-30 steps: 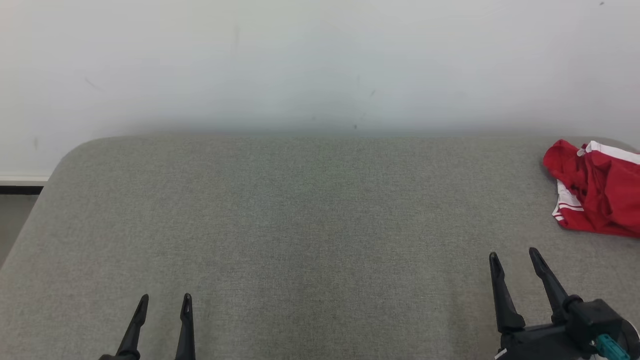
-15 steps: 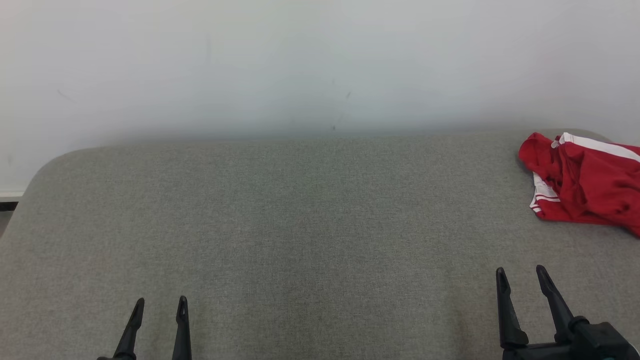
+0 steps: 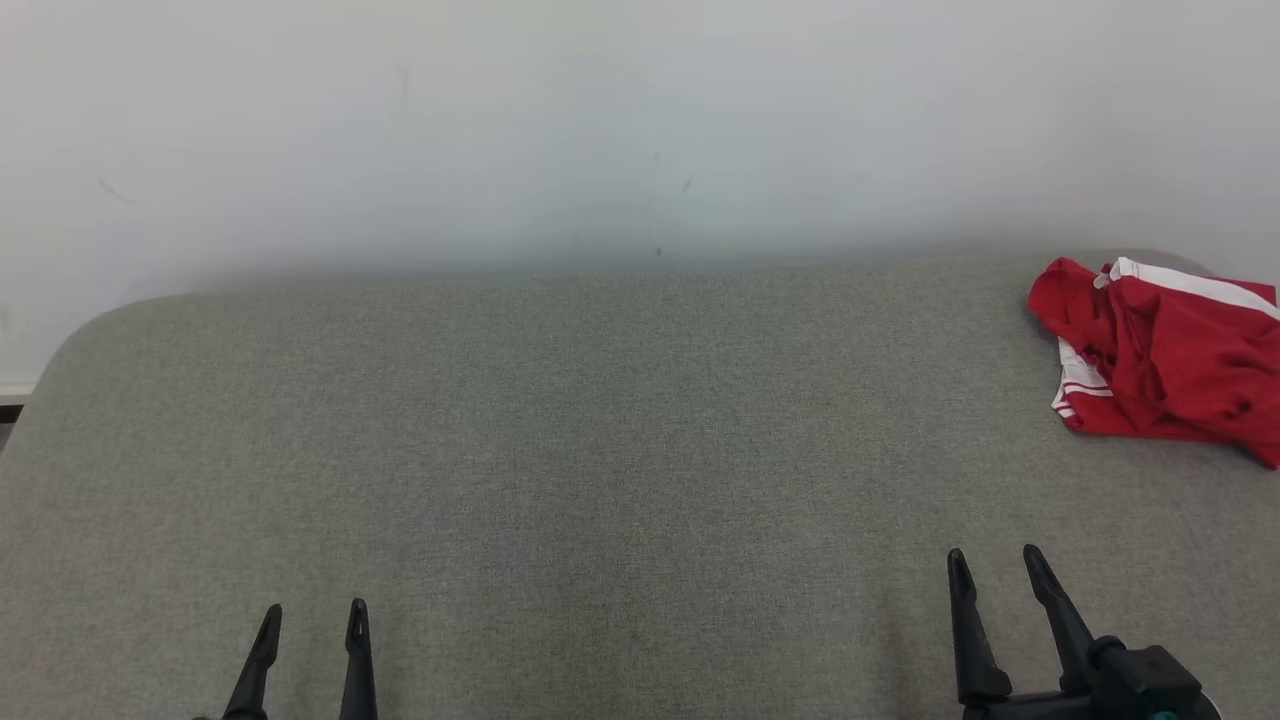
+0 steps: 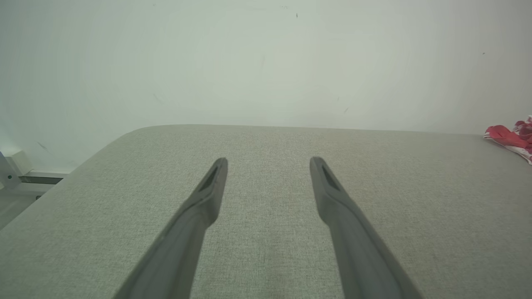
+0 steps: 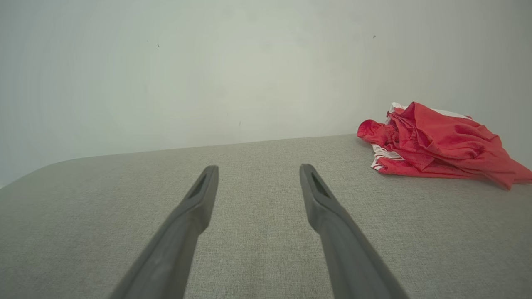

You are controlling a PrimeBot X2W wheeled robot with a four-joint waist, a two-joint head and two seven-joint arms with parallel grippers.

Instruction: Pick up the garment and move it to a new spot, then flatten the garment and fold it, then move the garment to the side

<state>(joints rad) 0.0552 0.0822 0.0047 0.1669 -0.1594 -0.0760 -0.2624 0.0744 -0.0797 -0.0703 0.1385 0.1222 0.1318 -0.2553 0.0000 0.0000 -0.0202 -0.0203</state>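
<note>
One garment [image 3: 1170,360] edge is cut off far right; left end effector [image 3: 314,608] and right end effector [image 3: 994,552] point away, fingers apart.

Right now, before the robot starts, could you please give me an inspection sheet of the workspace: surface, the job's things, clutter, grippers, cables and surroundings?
Surface: grey fabric-covered table, rounded at its far left corner.
Job's things: red garment with white stripes, crumpled in a heap at the far right of the table, cut off by the head view's right edge.
Clutter: nothing seen.
Grippers: left gripper open, holding nothing, over the near left of the table; right gripper open, holding nothing, over the near right, apart from the garment.
Cables: nothing seen.
Surroundings: pale wall behind the table, with a few small dark marks.
</note>
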